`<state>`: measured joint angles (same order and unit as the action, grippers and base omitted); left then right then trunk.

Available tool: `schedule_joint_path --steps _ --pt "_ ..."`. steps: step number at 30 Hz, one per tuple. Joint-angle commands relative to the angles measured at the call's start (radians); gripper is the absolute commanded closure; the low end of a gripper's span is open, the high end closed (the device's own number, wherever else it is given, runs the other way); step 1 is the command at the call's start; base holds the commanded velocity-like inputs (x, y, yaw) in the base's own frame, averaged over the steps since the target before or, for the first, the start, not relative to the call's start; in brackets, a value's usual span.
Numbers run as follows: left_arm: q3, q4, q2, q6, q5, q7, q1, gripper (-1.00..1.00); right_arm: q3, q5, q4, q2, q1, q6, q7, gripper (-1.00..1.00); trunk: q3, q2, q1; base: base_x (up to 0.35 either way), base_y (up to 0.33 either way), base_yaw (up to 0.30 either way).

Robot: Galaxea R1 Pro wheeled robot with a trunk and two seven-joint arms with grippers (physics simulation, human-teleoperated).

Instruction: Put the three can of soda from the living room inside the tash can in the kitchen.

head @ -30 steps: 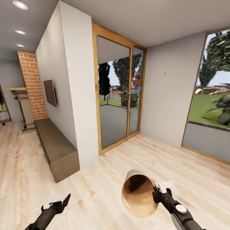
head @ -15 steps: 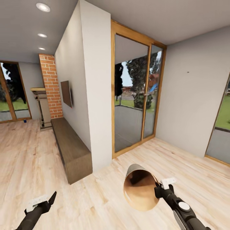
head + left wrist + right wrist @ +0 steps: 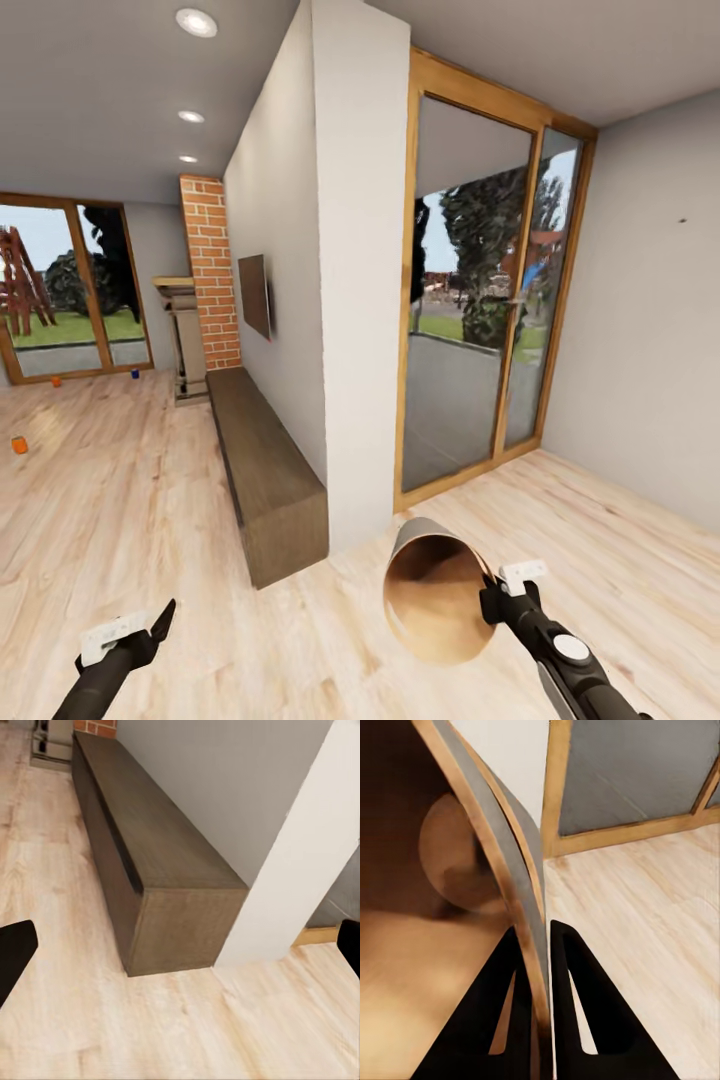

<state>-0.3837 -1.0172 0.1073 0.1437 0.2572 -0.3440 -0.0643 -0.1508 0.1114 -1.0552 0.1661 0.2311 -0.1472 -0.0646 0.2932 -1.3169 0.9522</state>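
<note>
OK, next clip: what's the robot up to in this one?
It is in the living room, carrying the trash can tilted, its mouth toward the camera. The right tool pinches its rim. The left tool is open and empty. Far across the floor lie two orange cans and a blue can.

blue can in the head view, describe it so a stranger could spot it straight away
Find the red-brick chimney left of centre, then the wood-framed glass doors beyond it. The blue can stands on the floor at their foot, nearer the chimney than the two orange cans.
</note>
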Motion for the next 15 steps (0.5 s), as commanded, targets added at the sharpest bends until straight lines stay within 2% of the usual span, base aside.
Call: schedule_joint_path --steps 1,15 --pt "0.001 0.000 -0.001 0.000 -0.001 -0.002 0.000 -1.00 0.000 0.003 -0.001 -0.001 0.001 0.000 -0.006 1.00 -0.001 0.000 0.000 0.314 0.117 0.246" --pt "0.003 0.000 -0.005 0.002 -0.007 -0.010 -0.002 -1.00 -0.003 0.003 0.001 -0.002 0.001 0.000 -0.002 1.00 -0.004 0.000 0.000 0.314 0.117 0.246"
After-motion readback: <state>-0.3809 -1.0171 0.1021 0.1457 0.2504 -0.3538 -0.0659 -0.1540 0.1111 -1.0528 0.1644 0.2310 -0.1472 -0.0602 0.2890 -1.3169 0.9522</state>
